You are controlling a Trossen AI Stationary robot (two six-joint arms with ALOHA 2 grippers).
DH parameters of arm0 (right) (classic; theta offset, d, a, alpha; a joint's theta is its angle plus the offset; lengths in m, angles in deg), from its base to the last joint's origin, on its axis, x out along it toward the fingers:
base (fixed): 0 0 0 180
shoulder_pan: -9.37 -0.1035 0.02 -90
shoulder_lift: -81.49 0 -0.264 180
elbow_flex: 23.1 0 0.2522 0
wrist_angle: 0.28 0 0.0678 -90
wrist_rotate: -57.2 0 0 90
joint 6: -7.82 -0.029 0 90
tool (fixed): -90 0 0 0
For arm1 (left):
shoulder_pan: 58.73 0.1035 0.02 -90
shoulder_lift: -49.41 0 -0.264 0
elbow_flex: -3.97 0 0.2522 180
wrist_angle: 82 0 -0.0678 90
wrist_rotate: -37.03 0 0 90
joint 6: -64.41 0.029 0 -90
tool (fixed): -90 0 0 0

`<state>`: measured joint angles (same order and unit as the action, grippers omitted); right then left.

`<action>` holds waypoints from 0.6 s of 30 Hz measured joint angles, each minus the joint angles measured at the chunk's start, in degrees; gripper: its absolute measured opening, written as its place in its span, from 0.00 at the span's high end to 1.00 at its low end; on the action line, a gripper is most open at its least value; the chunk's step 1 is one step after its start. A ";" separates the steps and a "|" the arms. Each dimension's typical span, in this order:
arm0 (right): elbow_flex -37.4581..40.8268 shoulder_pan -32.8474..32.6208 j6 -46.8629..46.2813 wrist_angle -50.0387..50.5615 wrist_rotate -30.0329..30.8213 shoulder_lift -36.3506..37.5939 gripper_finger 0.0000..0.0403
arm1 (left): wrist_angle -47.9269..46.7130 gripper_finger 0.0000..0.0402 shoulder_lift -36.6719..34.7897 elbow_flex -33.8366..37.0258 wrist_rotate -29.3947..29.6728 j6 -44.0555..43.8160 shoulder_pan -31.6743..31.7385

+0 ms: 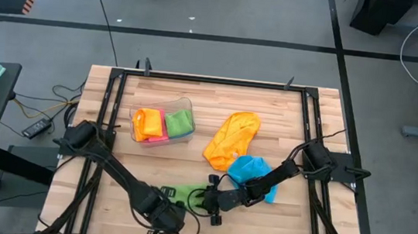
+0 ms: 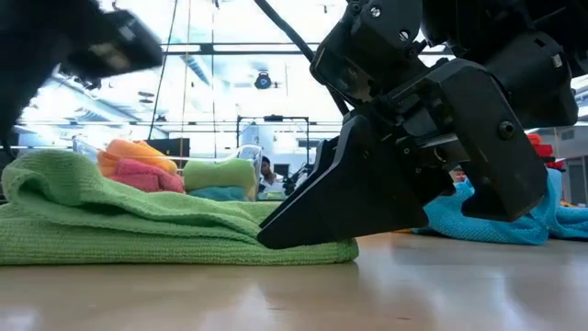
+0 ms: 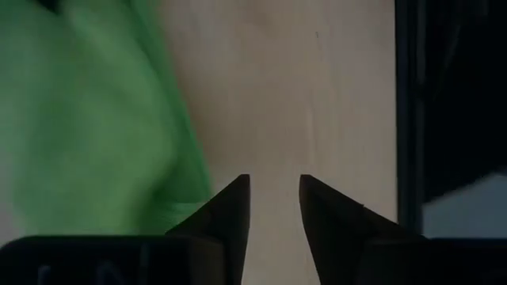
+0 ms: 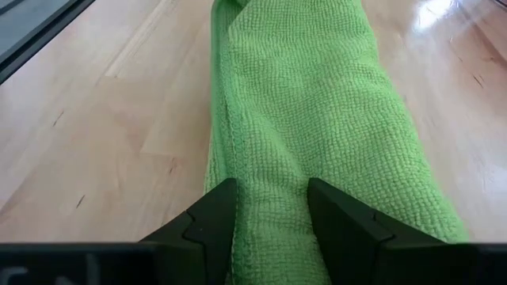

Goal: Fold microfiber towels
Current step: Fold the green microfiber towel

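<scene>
Folded green towel [image 4: 317, 119] lies flat; orange [image 1: 232, 137] and blue [image 1: 250, 169] towels crumpled.

Green towel [image 4: 317, 103] nubby microfiber cloth; table [image 4: 103, 150] smooth glossy wood.

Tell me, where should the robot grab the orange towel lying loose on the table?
Probably the raised, bunched end of the orange towel, the one farther from the blue towel. Come straight down from above: it lies crumpled flat on the table, so the puffed folds give fingers something to pinch, and that end is uncovered.
</scene>
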<state>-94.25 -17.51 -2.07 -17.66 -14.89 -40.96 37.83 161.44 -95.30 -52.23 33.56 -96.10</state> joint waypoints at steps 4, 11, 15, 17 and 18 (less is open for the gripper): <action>0.00 0.01 0.01 0.02 0.00 0.00 0.58 | -0.32 0.72 -0.80 -0.02 9.45 1.79 0.71; 0.02 0.01 0.01 0.07 0.00 -0.02 0.58 | -3.70 0.72 0.58 -0.02 13.39 1.94 1.57; 0.04 0.01 0.01 0.07 0.00 -0.02 0.58 | -9.72 0.73 1.99 -0.04 12.78 -0.04 1.40; 0.04 0.01 0.01 0.07 -0.02 -0.02 0.58 | -11.34 0.72 2.50 0.00 10.95 -1.57 1.11; 0.04 0.01 0.01 0.05 0.00 -0.02 0.58 | -11.58 0.72 2.79 -0.02 9.13 -2.01 1.03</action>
<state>-94.20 -17.50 -2.05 -17.61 -14.89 -40.98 26.25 164.23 -95.32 -43.09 31.55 -95.07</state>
